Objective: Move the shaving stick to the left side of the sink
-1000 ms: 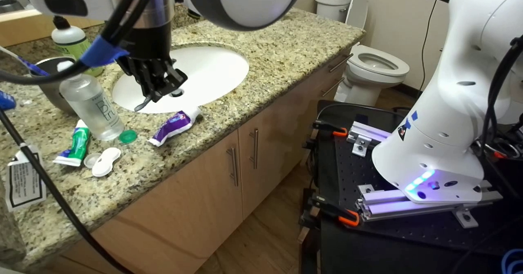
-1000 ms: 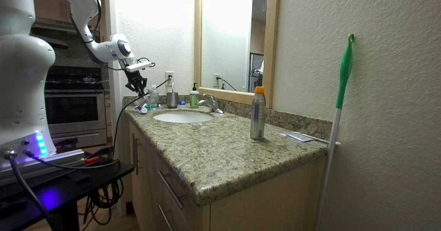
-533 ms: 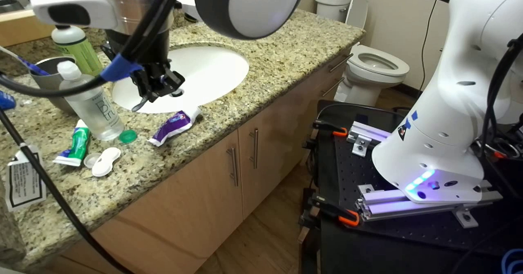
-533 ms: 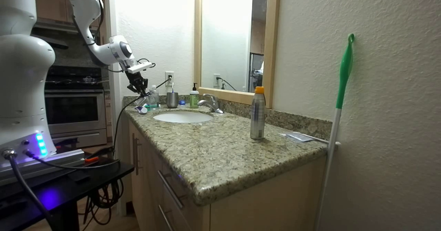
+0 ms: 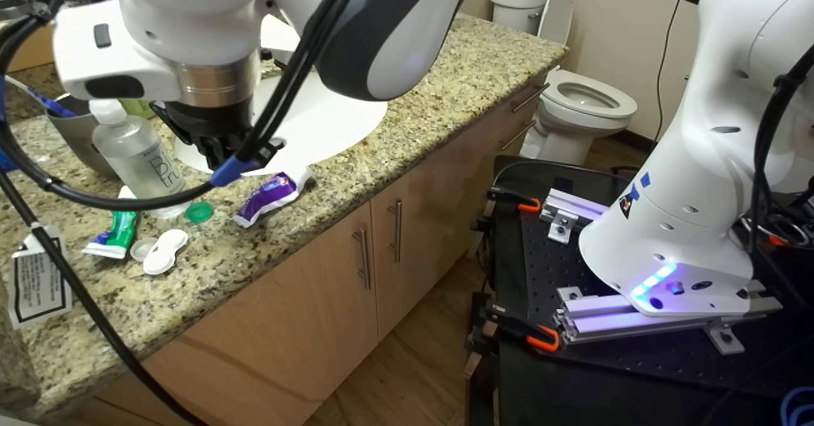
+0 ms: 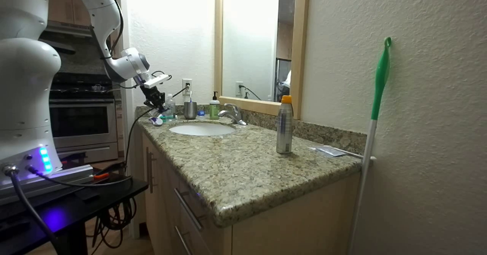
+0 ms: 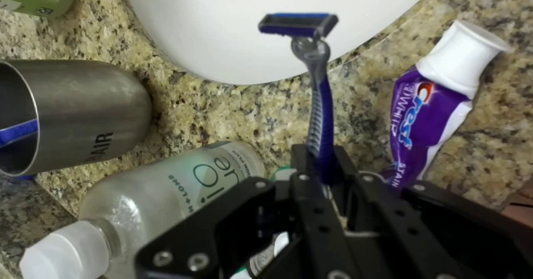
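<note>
Gripping the shaving stick [image 7: 320, 104] by its handle, the nearly closed jaws sit lower than half a second ago; the stick's head shows against the sink [image 7: 225, 25], with bench [image 7: 225, 112] between rim and clear bottle [image 7: 164, 198].

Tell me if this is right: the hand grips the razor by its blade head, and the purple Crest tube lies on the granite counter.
Wrong end: the wrist view shows the hand gripping the razor by the handle, its blade head free. The purple Crest tube does lie on the granite counter.
</note>
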Available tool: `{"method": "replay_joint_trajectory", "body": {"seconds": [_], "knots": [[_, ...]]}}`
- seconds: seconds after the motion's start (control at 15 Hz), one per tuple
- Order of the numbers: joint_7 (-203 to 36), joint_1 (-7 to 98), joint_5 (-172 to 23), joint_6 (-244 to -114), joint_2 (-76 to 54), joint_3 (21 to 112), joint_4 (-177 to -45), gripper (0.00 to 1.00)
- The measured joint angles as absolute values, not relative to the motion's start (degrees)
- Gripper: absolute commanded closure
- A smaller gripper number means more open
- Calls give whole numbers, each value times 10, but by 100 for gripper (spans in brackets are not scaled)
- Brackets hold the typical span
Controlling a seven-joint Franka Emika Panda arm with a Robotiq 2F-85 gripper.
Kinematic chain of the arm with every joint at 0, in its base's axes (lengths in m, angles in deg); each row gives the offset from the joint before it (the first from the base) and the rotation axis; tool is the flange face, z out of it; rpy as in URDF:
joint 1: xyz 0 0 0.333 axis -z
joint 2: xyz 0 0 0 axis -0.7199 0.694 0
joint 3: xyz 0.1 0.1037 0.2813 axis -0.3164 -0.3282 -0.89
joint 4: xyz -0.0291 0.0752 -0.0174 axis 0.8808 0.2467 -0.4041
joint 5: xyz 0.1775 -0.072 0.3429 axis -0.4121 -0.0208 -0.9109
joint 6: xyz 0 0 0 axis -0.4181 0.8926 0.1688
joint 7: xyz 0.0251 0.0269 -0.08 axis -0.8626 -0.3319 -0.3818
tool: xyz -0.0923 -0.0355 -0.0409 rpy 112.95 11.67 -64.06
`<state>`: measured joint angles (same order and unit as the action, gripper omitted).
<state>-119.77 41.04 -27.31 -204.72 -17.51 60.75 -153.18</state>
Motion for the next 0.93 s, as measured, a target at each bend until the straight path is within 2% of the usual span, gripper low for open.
{"method": "replay_joint_trajectory", "body": {"seconds": [0.07, 0.13, 0.47, 0.53, 0.67, 0.93], "knots": [[-1191, 409, -269, -2048, -170, 608, -1527, 84], [-1189, 409, -268, -2048, -167, 608, -1524, 96], [-1186, 410, -258, -2047, -165, 607, -1522, 96], [-1182, 410, -250, -2047, -164, 608, -1522, 59], [-1180, 410, -246, -2046, -161, 609, -1522, 54], [-1180, 411, -248, -2046, -160, 607, -1522, 23]]}}
